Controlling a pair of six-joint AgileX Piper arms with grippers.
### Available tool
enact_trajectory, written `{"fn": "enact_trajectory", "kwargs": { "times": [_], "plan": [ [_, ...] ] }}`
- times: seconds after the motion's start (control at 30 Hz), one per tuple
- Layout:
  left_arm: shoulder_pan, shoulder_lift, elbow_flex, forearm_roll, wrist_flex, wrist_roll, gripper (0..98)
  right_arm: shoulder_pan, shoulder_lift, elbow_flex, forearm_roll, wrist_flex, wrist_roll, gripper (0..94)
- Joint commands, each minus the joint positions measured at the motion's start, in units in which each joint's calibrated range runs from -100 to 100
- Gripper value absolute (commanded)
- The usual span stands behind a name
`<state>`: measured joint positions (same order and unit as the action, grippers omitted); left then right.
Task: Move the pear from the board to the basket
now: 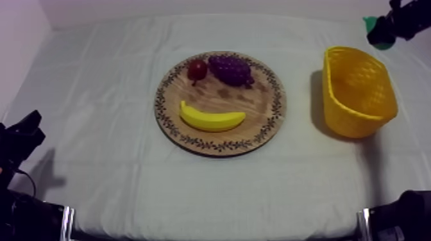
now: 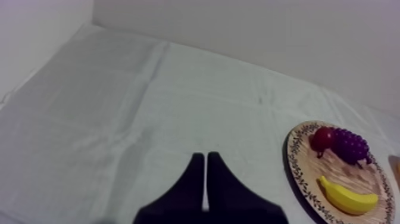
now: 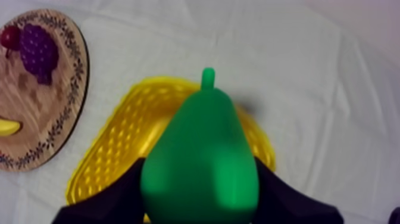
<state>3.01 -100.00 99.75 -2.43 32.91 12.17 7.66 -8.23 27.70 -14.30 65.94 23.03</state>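
Note:
The green pear [image 3: 201,161] is clamped between my right gripper's [image 3: 199,190] black fingers [image 3: 116,199], hanging above the yellow basket [image 3: 128,140]. From above, the right gripper [image 1: 383,31] sits at the far right beyond the basket [image 1: 356,91], with a bit of the pear [image 1: 372,25] showing beside it. The round wooden board [image 1: 221,134] holds a banana [image 1: 211,119], a bunch of grapes [image 1: 230,69] and a small red fruit [image 1: 197,69]. My left gripper [image 2: 206,162] is shut on nothing, low over the cloth left of the board [image 2: 303,173].
The grey-white cloth [image 1: 96,96] covers the table, with open cloth left of the board and in front of it. The back wall [image 2: 268,36] runs along the table's far edge. My left arm [image 1: 19,138] rests at the near left.

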Motion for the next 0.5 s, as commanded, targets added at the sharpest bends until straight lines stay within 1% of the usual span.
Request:
{"fn": "enact_trajectory", "kwargs": {
  "times": [0.0, 0.17, 0.23, 0.37, 0.47],
  "plan": [
    [0.0, 0.0, 0.0, 0.01, 0.0, 0.0, 0.1, 0.3, 0.0, 3.5, 0.0, -1.1, -0.1, 31.2],
    [0.0, 0.0, 0.0, 0.01, 0.0, 0.0, 0.1, 0.9, -0.1, 7.5, 0.5, -3.4, -1.0, 38.5],
    [0.0, 0.0, 0.0, 0.01, 0.0, 0.0, 0.1, 1.1, -0.2, 8.9, 0.6, -4.2, -1.2, 43.4],
    [0.0, 0.0, 0.0, 0.01, 0.0, 0.0, 0.1, 1.3, -1.2, 10.5, 1.0, -4.6, -2.0, 56.2],
    [0.0, 0.0, 0.0, 0.01, 0.0, 0.0, 0.1, 1.2, -2.9, 11.2, 1.8, -4.4, -3.5, 60.7]
  ]
}}
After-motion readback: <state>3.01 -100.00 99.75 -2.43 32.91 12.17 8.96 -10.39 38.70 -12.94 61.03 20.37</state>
